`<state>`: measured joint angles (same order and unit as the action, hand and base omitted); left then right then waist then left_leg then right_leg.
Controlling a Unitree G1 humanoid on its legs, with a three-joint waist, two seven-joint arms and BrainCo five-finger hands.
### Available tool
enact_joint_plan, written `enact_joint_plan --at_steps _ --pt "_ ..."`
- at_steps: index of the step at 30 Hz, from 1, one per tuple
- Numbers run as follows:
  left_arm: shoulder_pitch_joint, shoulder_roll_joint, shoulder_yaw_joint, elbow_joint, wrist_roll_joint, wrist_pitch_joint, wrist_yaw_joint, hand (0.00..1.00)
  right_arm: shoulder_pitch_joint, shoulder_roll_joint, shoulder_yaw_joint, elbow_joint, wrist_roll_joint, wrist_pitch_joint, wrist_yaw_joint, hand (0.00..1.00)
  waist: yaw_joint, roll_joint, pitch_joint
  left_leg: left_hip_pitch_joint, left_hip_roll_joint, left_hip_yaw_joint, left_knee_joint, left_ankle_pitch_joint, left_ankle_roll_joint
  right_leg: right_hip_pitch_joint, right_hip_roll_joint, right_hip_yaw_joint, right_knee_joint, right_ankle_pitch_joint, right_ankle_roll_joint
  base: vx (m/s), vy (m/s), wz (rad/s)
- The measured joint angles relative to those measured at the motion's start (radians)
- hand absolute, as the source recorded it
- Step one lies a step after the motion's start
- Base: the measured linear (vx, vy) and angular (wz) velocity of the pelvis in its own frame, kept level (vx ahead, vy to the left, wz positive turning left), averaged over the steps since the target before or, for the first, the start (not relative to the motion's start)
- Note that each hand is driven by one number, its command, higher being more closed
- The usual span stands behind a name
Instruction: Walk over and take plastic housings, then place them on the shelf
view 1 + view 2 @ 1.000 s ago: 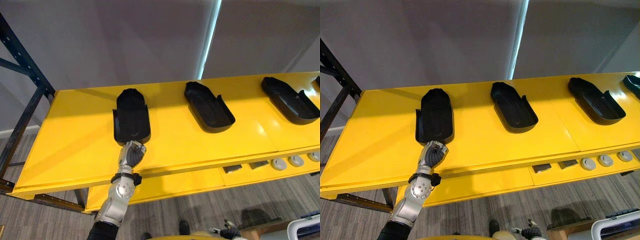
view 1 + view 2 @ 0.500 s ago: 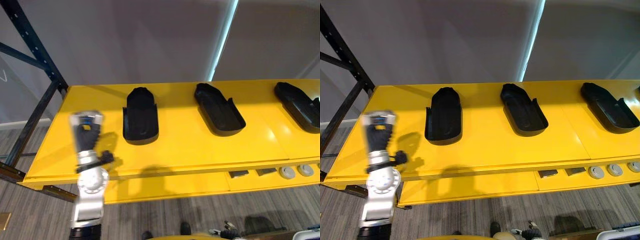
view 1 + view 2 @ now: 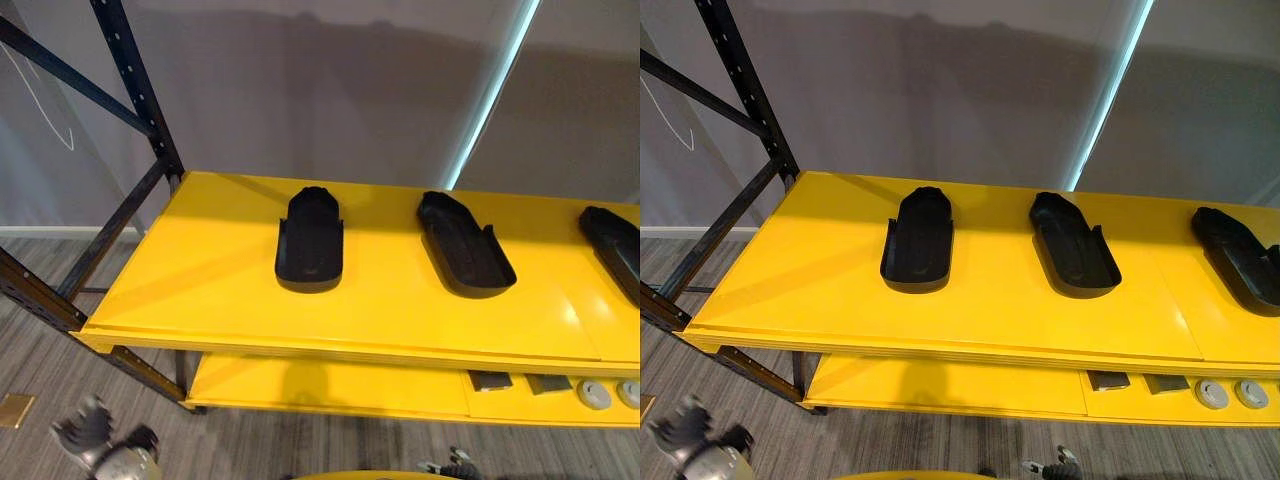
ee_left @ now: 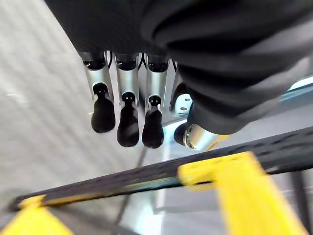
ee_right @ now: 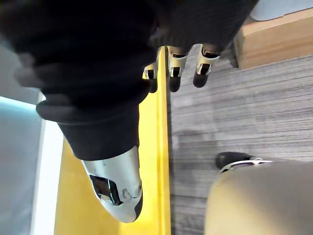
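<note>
Black plastic housings (image 3: 311,240) lay along the yellow shelf (image 3: 190,270), the leftmost near frame centre. Left hand (image 3: 88,436), lower left, and right hand (image 5: 175,73): fingers straight, empty. Risk: the left hand, swinging sideways, could clip the rack post (image 3: 135,90).

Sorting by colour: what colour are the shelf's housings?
The housings are black, clearest in the left eye view.

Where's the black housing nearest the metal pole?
In the eye views the housing lies on the yellow shelf, between the dark rack post on its left and a second housing.
</note>
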<state>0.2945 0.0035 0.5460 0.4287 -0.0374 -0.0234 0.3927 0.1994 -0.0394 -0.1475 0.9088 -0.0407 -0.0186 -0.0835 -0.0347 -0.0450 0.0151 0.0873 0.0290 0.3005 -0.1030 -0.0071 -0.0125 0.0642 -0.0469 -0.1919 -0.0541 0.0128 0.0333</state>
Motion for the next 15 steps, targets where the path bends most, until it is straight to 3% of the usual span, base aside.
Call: enact_joint_plan --at_steps 5,11,15 --pt "-0.011 -0.021 -0.12 0.252 0.01 0.017 -0.131 0.0 -0.009 0.015 -0.004 -0.023 0.001 -0.001 0.0 0.0 -0.002 0.0 -0.001 0.006 -0.001 0.006 0.0 -0.002 -0.001 0.002 -0.001 0.005 0.001 -0.006 0.002 -0.01 -0.011 -0.03" --pt "-0.039 -0.018 -0.225 0.352 0.076 0.014 -0.174 0.0 -0.052 0.013 -0.031 0.017 -0.011 -0.002 -0.01 0.0 -0.003 0.036 0.01 0.015 0.001 0.006 0.0 0.0 0.002 0.001 0.004 0.015 -0.001 -0.006 0.001 0.01 -0.029 -0.03" --pt "-0.057 0.001 -0.295 0.368 0.105 0.009 -0.178 0.0 -0.069 0.013 -0.036 0.02 -0.05 -0.001 -0.012 0.0 -0.003 0.044 0.018 0.017 0.006 0.008 0.0 -0.003 -0.003 0.0 0.011 0.026 -0.003 -0.007 0.0 -0.01 -0.044 -0.06"
